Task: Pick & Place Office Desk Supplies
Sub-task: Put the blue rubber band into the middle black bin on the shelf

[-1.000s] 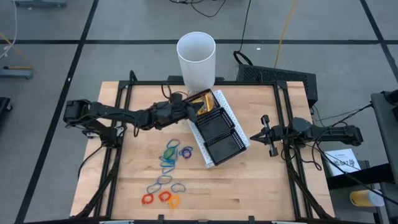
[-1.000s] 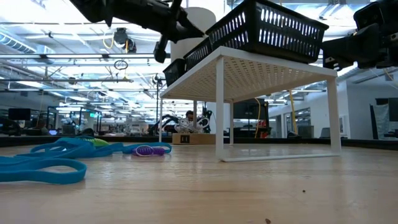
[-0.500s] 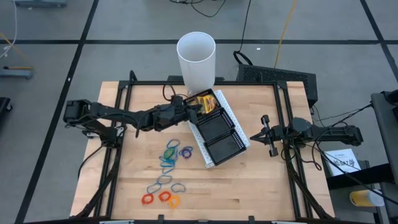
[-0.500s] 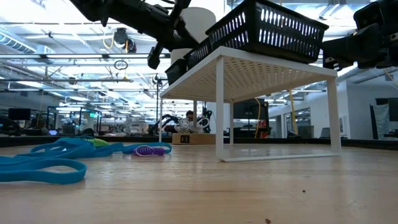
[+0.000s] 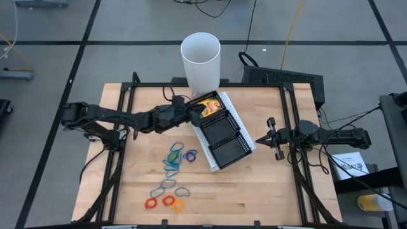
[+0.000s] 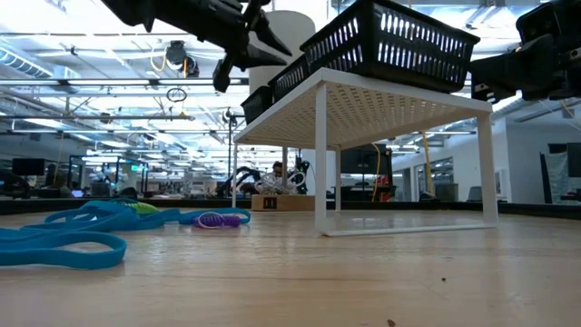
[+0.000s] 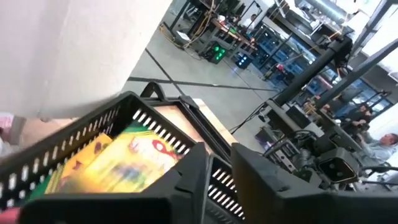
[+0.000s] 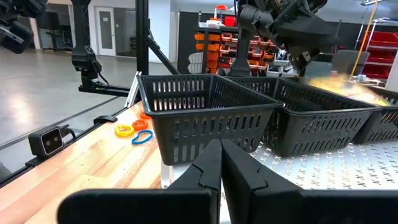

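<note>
Yellow-and-green crayon boxes [image 5: 208, 105] lie in the far compartment of the black mesh tray [image 5: 227, 145], blurred in the left wrist view [image 7: 124, 158]. My left gripper [image 5: 193, 109] hovers open at that compartment's left rim, fingers spread in the low view [image 6: 250, 50], holding nothing. Coloured rubber-band loops [image 5: 172, 166] lie flat on the wooden table, left of the tray and toward the near edge. My right gripper [image 5: 275, 137] waits shut at the table's right side, pointing at the tray [image 8: 205, 118].
The tray sits on a white perforated riser [image 6: 363, 100] that stands on thin legs above the table. A tall white cup [image 5: 201, 60] stands just beyond the tray at the table's far edge. Bare wood lies near the front edge and between the tray and my right gripper.
My left gripper has opened over the tray's far compartment and let go of a crayon box. The box has dropped in among the others there. My right arm has kept still.
</note>
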`<act>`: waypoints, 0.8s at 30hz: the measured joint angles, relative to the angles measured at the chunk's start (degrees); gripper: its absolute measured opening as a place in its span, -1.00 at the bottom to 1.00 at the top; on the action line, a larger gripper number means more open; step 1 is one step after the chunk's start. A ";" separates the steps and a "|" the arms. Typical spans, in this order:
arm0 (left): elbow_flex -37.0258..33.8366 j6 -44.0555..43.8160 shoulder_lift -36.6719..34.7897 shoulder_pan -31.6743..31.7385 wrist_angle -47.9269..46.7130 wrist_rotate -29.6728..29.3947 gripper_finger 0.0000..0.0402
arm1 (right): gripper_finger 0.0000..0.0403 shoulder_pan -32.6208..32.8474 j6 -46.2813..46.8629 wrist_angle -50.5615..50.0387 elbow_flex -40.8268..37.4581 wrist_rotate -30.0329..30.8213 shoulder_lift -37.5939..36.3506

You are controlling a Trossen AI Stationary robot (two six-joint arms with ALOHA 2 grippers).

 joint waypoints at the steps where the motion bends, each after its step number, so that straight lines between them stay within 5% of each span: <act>1: 0.00 0.78 -0.43 0.00 -0.06 0.01 -0.52 | -1.00 0.00 0.00 0.00 0.00 0.02 -0.01; 15: 0.00 10.82 -14.53 -1.75 -10.87 13.50 -0.33 | -1.00 0.00 -0.02 0.00 -0.02 0.00 0.00; 24: 0.00 22.60 -22.20 -17.66 -28.47 0.36 -0.33 | -1.00 0.01 0.00 0.00 -0.01 0.00 -0.02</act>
